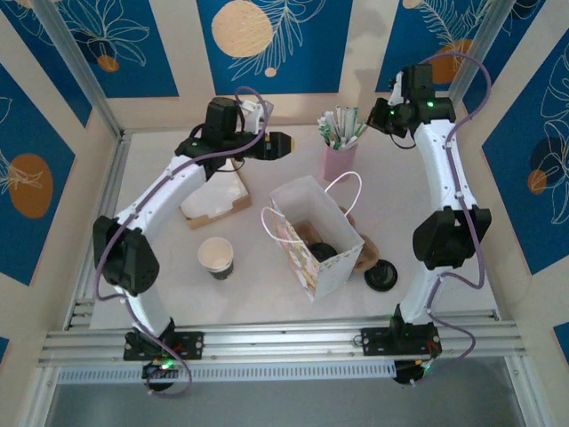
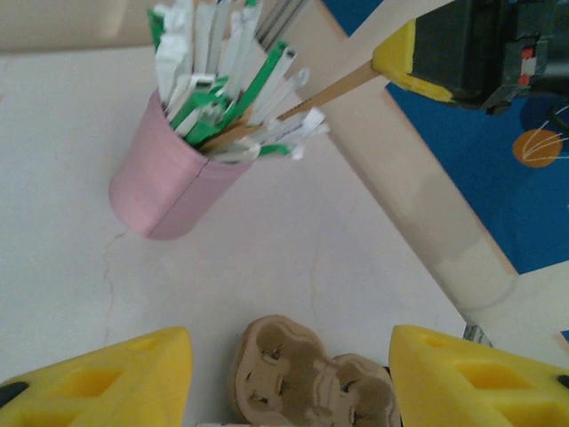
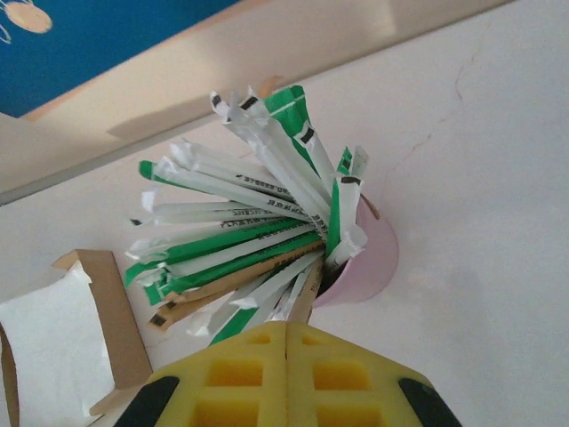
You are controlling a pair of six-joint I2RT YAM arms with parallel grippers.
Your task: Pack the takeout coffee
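The bag [image 1: 316,236] stands mid-table [image 1: 267,307] with the coffee [image 1: 322,252] in it. Left of the bag sits an open cup [image 1: 216,258], with a napkin box [image 1: 216,203] behind that. Right of the bag lie a carrier [image 1: 364,255] and a lid [image 1: 380,274]. Behind the bag stands a holder [image 1: 340,158], a stick [image 2: 333,89] slanting out of it.

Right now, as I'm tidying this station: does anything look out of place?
A black lid lies loose on the table right of the gift bag, while the paper cup left of it stands uncovered.
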